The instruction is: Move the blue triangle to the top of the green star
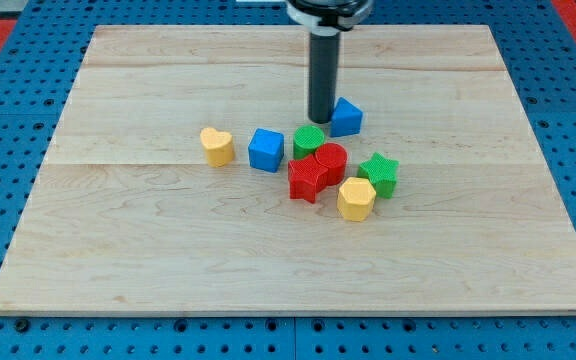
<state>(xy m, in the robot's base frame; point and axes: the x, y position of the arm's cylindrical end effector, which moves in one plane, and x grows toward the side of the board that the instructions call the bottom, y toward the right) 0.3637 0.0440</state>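
Observation:
The blue triangle lies on the wooden board just above the middle. The green star lies below and a little to the right of it, at the right of a cluster of blocks. My tip stands right beside the blue triangle's left side, touching it or nearly so. The rod rises straight up from the tip to the view's top edge.
The cluster holds a green round block, a red round block, a red star and a yellow hexagon. A blue cube and a yellow heart lie to its left. The board lies on a blue pegboard.

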